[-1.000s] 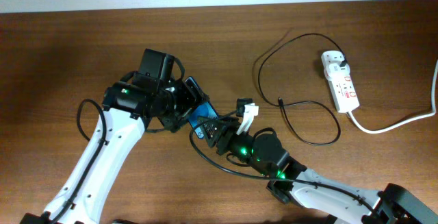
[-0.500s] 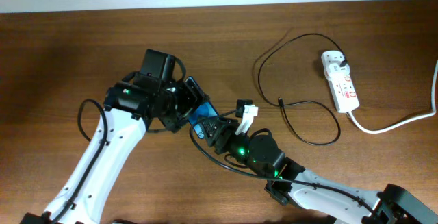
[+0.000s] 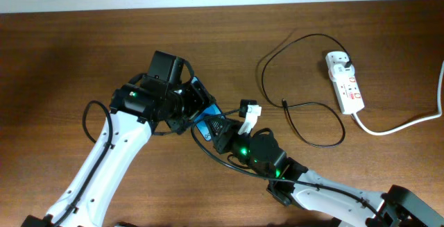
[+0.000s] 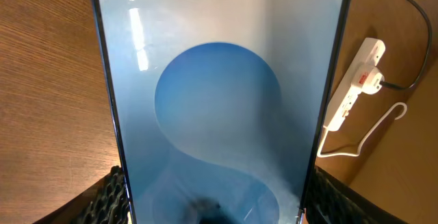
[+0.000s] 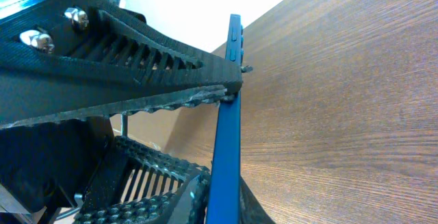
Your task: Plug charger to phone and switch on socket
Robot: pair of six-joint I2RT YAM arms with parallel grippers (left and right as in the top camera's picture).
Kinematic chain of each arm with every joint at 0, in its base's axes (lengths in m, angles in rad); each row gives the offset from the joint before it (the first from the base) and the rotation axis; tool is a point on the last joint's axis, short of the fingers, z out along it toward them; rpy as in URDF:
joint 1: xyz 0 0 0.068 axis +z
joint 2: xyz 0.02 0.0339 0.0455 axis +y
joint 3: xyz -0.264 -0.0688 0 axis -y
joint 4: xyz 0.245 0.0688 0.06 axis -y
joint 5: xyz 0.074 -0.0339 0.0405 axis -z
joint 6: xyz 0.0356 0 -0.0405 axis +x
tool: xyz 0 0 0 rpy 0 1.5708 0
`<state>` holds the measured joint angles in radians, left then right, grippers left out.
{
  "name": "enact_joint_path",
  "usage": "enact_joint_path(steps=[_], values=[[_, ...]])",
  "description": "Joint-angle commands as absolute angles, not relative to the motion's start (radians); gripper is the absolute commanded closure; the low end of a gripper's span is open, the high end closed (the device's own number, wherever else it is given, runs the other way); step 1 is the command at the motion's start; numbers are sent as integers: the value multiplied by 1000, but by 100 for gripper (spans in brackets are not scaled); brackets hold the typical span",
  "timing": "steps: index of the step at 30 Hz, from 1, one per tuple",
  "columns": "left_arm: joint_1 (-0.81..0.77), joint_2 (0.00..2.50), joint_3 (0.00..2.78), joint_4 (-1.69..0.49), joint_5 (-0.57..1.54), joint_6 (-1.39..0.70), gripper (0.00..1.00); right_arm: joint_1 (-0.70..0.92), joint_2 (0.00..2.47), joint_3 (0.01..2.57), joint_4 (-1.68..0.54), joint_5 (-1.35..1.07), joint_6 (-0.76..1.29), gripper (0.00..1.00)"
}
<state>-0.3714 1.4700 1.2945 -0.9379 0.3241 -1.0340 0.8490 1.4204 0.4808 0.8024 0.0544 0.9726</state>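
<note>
The phone is held off the table between both grippers, left of the table's middle. Its blue screen with a darker circle fills the left wrist view. My left gripper is shut on its two long edges, with fingers at both sides. My right gripper pinches the phone's faces; it stands edge-on in the right wrist view. The charger's black cable loops on the table, its connector tip lying free. Its plug end sits in the socket at the far right.
The socket's thick white cord runs off the right edge. The socket and cord show beyond the phone in the left wrist view. My left gripper's black finger crosses the right wrist view. Bare wood surrounds the arms.
My left gripper and the phone have shifted slightly to the right. My right gripper followed a little. The cable and socket have not moved.
</note>
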Motion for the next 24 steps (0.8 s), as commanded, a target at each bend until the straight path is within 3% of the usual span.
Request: enact_joint_path(steps=[1,5,8,10,12,15,18,20,24], values=[[-377,1467,1317,-933,333,-1039,45,859,1415,512,828,-4,960,90],[-377,1467,1317,-936,339,-1039,35,859,1414,512,853,-16,989,91],[-377,1459,1318,-932,348,-1039,20,857,1412,512,854,-18,1108,94],[-377,1434,1318,-908,347,-1016,18,857,1412,512,857,-22,1147,94],[-376,1372,1318,-892,333,-993,2,857,1412,512,894,-31,1162,94],[-376,1310,1318,-894,324,-972,1,857,1408,512,958,-78,1214,95],[-376,1237,1318,-895,317,-850,1,822,1408,511,870,-114,1505,96],[-376,1179,1318,-923,270,-737,1,782,1408,509,867,-176,1594,96],[-317,1004,1317,-1148,89,-652,1,612,1408,509,739,-510,1943,96]])
